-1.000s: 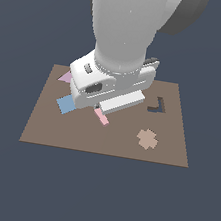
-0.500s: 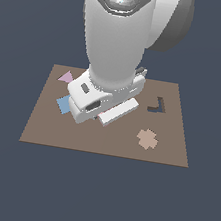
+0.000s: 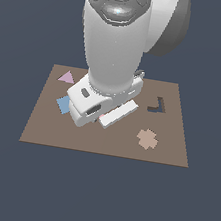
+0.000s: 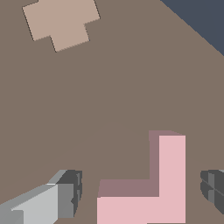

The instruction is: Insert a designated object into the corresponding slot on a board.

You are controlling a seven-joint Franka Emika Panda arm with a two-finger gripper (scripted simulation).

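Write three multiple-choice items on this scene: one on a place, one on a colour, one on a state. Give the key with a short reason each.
1. Where does the pink L-shaped block lie?
A. in the dark L-shaped slot
B. on the board, between the open fingers
C. off the board

2. What colour is the cross-shaped piece?
A. tan
B. green
C. black

3. In what state is the gripper?
A. shut on the block
B. open, fingers apart from the block
C. out of sight

Key: 1 B, the wrist view shows it flat on the board with a finger each side; 2 A, it is pale tan; 3 B, gaps show between each finger and the block.
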